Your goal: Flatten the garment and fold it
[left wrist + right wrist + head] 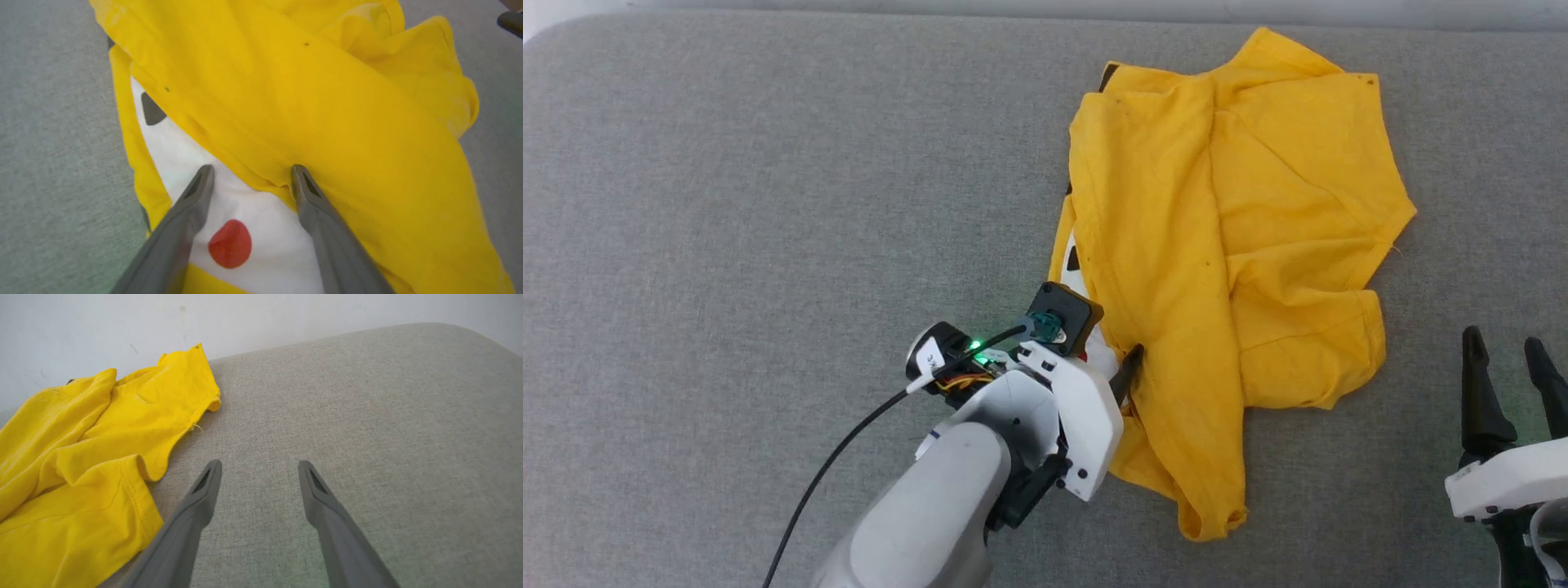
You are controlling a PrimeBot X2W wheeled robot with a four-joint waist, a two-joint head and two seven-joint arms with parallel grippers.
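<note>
T-shirt (1225, 245): crumpled, long axis far-to-near across surface (727, 204) | wrist tag (929, 357): unreadable | left jaws: open astride fold at red dot (230, 243) | right jaws: open beside T-shirt

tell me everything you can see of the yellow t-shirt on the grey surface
The bright yellow, cotton-looking short-sleeved T-shirt lies crumpled on the grey woven surface, mostly plain side up, layers folded over one another. A hemmed sleeve lies at its near right. At its left edge a white printed patch with a red dot and a dark mark peeks out. The open left claw straddles the overlapping hem there, apparently touching the cloth.
</note>
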